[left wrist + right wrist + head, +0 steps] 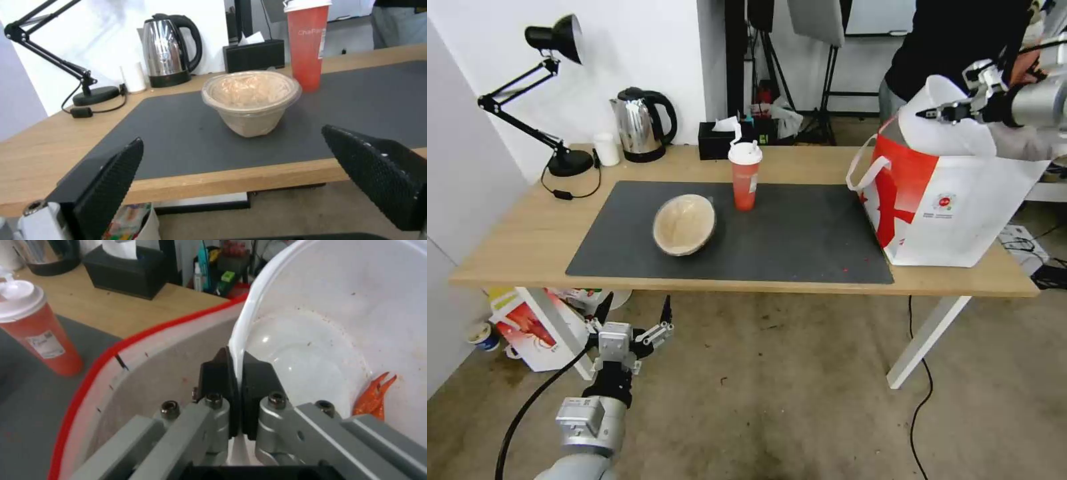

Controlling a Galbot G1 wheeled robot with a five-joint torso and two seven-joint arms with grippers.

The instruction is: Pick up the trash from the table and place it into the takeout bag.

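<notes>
While the left tool [635, 319] hung spread wide below the light-wood table [514, 248], the right tool [235, 368] pinched the white round plastic bowl's [944, 127] rim above the boxy red-and-white takeout bag [954, 207].

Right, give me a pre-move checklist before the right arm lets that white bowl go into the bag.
1. Grip on the white bowl: right pincer is shut on its rim. Ok.
2. Bowl over the takeout bag: it is tilted above the open top, bag wall just below the rim. Ok.
3. Bowl contents: one red crayfish shell piece is inside; the rest cannot be seen. Cannot tell.
4. Room inside the bag: the bottom is hidden. Cannot tell.
5. Left pincer: open, low in front of the table edge. Ok.
6. Remaining trash: beige bowl and red cup on the mat. Not ok.
</notes>
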